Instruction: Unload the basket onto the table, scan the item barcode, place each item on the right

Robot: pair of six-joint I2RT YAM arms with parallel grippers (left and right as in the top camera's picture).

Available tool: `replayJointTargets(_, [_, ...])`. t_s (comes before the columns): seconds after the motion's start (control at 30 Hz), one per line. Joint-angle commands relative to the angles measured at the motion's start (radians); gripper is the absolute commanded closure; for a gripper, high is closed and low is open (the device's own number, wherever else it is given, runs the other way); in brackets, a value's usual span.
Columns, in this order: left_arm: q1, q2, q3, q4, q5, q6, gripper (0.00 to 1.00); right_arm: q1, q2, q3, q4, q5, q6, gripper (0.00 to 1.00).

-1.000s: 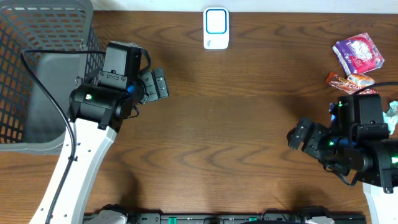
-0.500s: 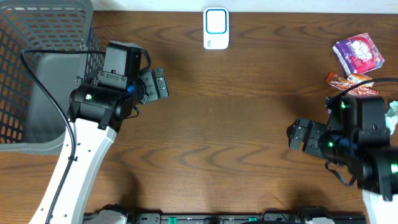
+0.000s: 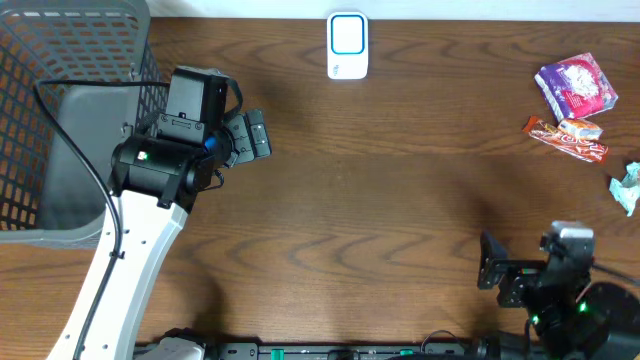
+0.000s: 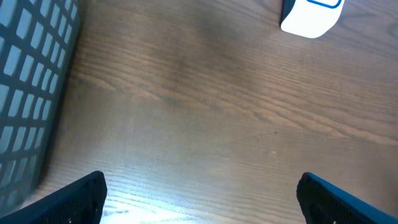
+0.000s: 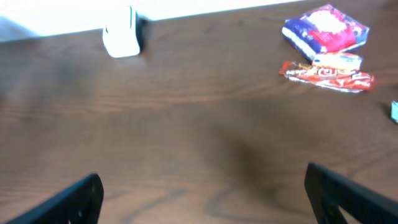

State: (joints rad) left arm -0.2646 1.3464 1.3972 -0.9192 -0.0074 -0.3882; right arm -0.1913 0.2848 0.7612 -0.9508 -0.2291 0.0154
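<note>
Overhead view: the snack bar [image 3: 566, 137] lies at the right edge of the frame, just below a purple packet [image 3: 577, 86]. The white scanner [image 3: 347, 46] sits at the top middle. The right gripper [image 3: 498, 275], bottom right, is wide open and empty. So is the left gripper [image 3: 258, 135], by the basket [image 3: 40, 60]. I think the flat bar could slip, or the packet could get pinched too.
</note>
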Motion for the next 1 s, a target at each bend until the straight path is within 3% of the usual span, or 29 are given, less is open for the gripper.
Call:
replayJointTargets(0.0, [0.0,0.0,0.0,-0.004,-0.02,0.009,0.02,-0.025,-0.092,-0.106,0.063,-0.043,-0.032,0.01])
replayJointTargets(0.27, [0.0,0.0,0.0,-0.004,-0.02,0.009,0.02,-0.024,-0.28,-0.372,0.312,-0.097,-0.031,0.01])
replayJointTargets(0.83, [0.0,0.0,0.0,-0.004,-0.02,0.009,0.02,0.127,-0.279,-0.726,0.915,-0.083,-0.026,0.01])
replayJointTargets(0.97, [0.0,0.0,0.0,-0.004,-0.02,0.009,0.02,0.13,-0.28,-0.756,0.916,-0.04,-0.005,0.01])
